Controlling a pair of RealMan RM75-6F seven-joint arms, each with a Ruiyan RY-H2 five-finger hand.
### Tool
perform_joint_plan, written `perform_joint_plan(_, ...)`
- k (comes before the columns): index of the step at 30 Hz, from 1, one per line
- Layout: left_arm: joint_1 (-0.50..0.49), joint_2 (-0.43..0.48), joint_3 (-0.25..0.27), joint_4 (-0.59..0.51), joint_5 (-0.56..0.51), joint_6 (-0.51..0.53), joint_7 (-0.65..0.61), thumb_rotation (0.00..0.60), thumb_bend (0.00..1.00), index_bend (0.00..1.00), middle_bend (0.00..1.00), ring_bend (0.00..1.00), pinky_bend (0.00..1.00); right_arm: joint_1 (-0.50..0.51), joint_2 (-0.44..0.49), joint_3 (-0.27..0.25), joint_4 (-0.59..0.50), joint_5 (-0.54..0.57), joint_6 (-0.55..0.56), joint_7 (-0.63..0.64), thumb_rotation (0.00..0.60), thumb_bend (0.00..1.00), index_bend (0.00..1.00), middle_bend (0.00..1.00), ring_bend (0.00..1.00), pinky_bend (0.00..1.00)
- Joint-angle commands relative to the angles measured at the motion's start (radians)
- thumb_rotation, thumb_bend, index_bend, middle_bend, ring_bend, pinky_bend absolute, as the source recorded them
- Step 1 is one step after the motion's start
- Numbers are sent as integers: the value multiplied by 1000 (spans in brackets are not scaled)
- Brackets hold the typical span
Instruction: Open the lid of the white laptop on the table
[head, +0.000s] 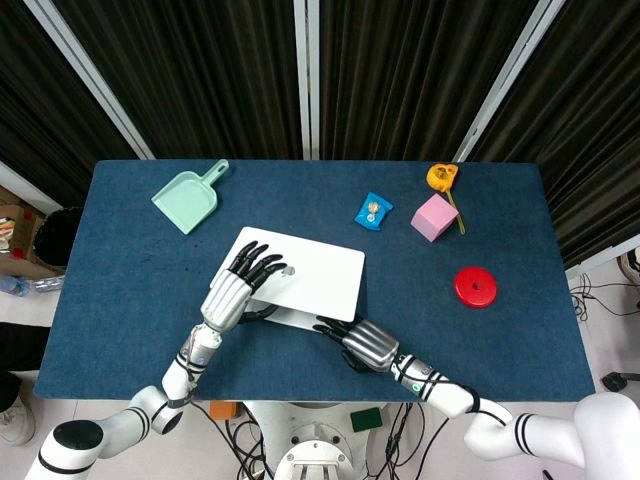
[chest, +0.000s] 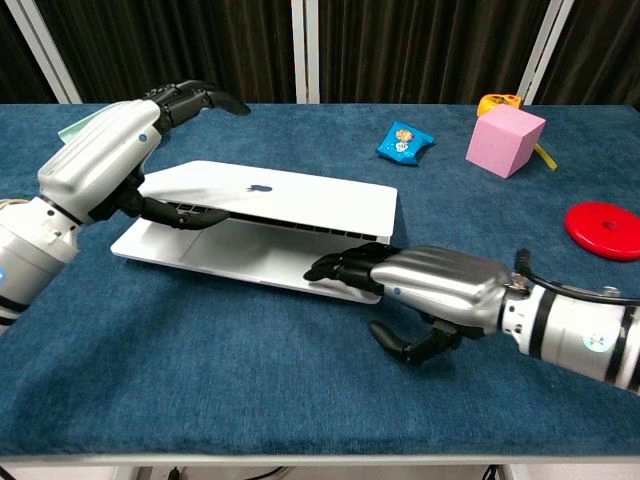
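Observation:
The white laptop (head: 312, 275) lies mid-table with its lid (chest: 290, 198) lifted a little off the base (chest: 215, 250), the gap widest at the near left. My left hand (head: 232, 292) (chest: 100, 165) props up the lid's near edge, its fingers clear above the top and its thumb underneath. My right hand (head: 362, 343) (chest: 435, 288) lies flat, with its fingertips pressing on the base's near right corner. It holds nothing, and its thumb hangs over the table.
A mint dustpan (head: 185, 198) lies at the far left. A blue snack packet (head: 373, 211), a pink cube (head: 434, 217) and an orange tape measure (head: 441, 177) sit at the far right. Further right and nearer lies a red disc (head: 475, 287).

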Motion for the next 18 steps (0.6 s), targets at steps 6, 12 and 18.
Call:
perform_joint_plan(6, -52, 18, -30, -21, -16, -50, 21, 600, 568, 216, 189, 75, 76, 46, -21, 24, -4, 71, -62, 0, 600, 725, 0, 0, 0, 0)
perform_joint_plan(12, -101, 62, -67, -84, -47, -121, 48, 600, 571, 216, 189, 75, 74, 60, -27, 31, -5, 99, -67, 1, 600, 742, 0, 0, 0, 0)
perform_joint_plan(18, -163, 131, -105, -176, -79, -224, 127, 600, 572, 227, 193, 75, 70, 67, -31, 35, -4, 121, -62, -4, 600, 751, 0, 0, 0, 0)
